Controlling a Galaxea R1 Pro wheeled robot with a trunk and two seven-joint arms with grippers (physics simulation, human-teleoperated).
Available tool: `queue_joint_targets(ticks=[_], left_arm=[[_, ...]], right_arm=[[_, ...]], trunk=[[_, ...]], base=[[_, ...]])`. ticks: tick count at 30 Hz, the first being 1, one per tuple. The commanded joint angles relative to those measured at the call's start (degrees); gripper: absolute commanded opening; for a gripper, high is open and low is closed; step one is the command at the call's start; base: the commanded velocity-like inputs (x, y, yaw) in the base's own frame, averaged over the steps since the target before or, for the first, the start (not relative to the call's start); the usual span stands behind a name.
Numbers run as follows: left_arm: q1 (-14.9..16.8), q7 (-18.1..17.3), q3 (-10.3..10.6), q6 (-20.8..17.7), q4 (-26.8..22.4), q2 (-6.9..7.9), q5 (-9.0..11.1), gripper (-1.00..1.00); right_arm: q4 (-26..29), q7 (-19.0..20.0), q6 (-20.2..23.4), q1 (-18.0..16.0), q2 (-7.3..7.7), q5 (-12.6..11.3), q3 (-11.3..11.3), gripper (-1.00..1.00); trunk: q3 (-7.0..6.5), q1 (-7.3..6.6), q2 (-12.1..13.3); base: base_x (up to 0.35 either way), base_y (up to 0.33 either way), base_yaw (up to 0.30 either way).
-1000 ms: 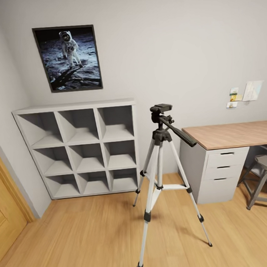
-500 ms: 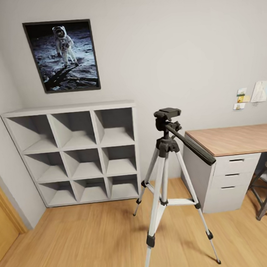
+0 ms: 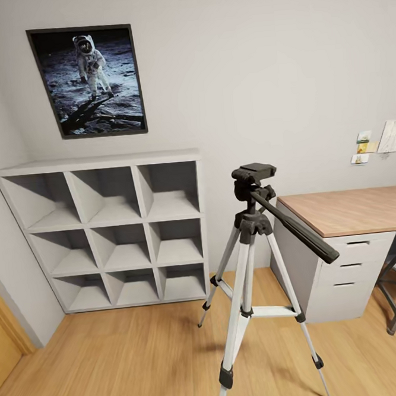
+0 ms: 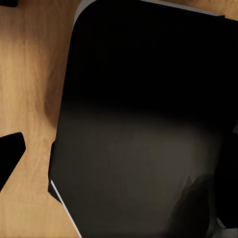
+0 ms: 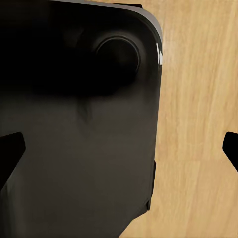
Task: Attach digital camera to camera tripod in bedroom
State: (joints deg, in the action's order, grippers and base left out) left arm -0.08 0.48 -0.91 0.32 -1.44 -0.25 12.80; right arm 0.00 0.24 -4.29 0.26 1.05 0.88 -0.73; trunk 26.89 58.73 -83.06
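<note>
A: Where's the tall three-legged camera tripod with silver legs and black joints (image 3: 252, 277)?

B: Standing on the light wood plank floor (image 3: 133, 358), legs splayed for steadiness, between the white cube shelf unit (image 3: 105, 232) and the wood-topped white worktop (image 3: 348, 210). Its dark grey mounting head (image 3: 257, 172) is bare on top, and the long pan handle (image 3: 296, 229) slants down toward the robot.

A: And the camera?

B: I can't place it. Each wrist view looks down at floorboards past a large dark rounded body, probably the robot's own base.

A: The end effectors?

B: The right end effector (image 5: 119, 148) shows dark fingertips at opposite edges, spread wide with nothing between. Of the left end effector, one fingertip (image 4: 10, 153) shows; its opening I cannot tell. The arms hang low, well apart from the tripod's head.
</note>
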Motion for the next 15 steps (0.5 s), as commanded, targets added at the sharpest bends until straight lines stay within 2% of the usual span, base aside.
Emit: queue_joint_targets(ticks=[1,11,15], left_arm=[[0.0,0.1,-0.1,0.0,-0.1,-0.01,0.3,1.0],[0.0,0.1,-0.1,0.0,-0.1,-0.01,0.3,1.0],[0.0,0.1,-0.1,0.0,-0.1,-0.01,0.3,1.0]], right_arm=[[0.0,0.0,-0.2,0.0,0.01,0.1,-0.1,1.0],[0.0,0.0,-0.3,0.0,-0.02,0.1,-0.1,1.0],[0.0,-0.1,-0.3,0.0,-0.29,-0.1,0.0,1.0]], trunk=[[0.04,0.0,0.0],[0.04,0.0,0.0],[-0.09,0.0,0.0]], base=[[0.016,0.0,0.0],[0.005,0.0,0.0],[0.0,0.0,-0.159]])
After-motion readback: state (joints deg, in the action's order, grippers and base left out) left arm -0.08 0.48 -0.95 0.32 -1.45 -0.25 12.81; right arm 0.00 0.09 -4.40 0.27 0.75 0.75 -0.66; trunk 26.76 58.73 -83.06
